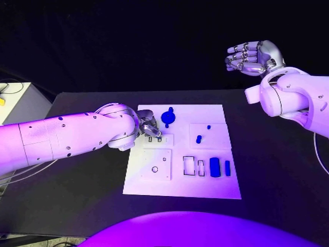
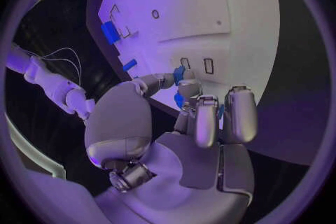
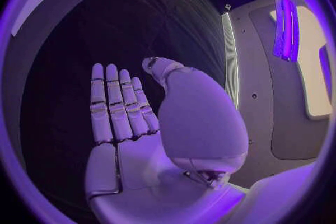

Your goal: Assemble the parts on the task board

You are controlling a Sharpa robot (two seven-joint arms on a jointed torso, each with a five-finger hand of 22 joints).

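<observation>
Your small blue part is pinched in the fingertips of the left hand, low over the two small slots near the task board's left edge, just beside the big blue part at the far edge. The risk, as I judge it: the pinch is shallow, so a tilted entry could jam or flick the part away, though your fingers leave the slots in view. A sideways drift could knock the big part. The right hand hangs raised beyond the tabletop's far right corner, fingers curled, holding nothing. Open room lies along the board's near edge.
</observation>
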